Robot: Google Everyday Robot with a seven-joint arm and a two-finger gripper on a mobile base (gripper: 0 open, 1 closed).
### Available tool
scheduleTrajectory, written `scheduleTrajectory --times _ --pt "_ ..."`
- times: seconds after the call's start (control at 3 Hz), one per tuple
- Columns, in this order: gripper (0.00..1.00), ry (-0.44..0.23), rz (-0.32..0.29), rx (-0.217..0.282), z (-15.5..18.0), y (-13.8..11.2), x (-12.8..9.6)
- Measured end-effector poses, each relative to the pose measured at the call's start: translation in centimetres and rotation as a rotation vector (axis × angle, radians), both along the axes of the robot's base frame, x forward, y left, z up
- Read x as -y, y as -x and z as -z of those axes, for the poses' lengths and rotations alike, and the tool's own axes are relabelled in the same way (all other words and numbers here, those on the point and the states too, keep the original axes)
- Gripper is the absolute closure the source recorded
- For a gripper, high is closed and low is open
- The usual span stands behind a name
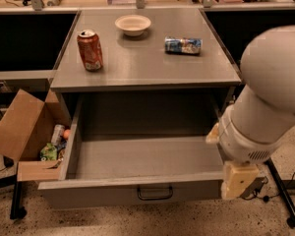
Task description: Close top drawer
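1. The claw (238, 180) hangs at the front right corner of the top drawer (147, 159), touching it or just beside it. It is open, holding nothing; I cannot tell whether it is starting to close.
2. The drawer stands pulled fully out. Its flat front runs left of the claw, with the black handle (155, 193) left and slightly lower.
3. To close it well, I judge the claw should shift left toward the handle, press flat on the front and push straight in. A push at the corner may skew the drawer.
4. The worktop (147, 73), above and beyond the claw, carries 1 upright red can (90, 49). Push gently so it stays standing.
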State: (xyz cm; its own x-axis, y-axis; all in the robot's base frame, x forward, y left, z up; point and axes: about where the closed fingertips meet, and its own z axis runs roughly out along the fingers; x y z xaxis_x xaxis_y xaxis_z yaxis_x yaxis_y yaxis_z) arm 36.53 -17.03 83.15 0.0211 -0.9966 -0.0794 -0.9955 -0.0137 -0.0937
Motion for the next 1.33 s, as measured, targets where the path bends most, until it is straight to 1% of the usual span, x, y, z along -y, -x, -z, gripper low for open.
scheduleTrajectory --times 0.33,0.67,1.0,1.33 --pt "0.5 -0.052 0.01 -0.106 6.1 3.3 0.0" --pt "0.8 -0.05 0.013 -0.131 7.2 4.2 0.1" --pt "1.0 -0.05 0.013 -0.131 7.2 4.2 0.1" --pt "1.0 -0.042 0.024 -0.125 10.6 4.5 0.3"
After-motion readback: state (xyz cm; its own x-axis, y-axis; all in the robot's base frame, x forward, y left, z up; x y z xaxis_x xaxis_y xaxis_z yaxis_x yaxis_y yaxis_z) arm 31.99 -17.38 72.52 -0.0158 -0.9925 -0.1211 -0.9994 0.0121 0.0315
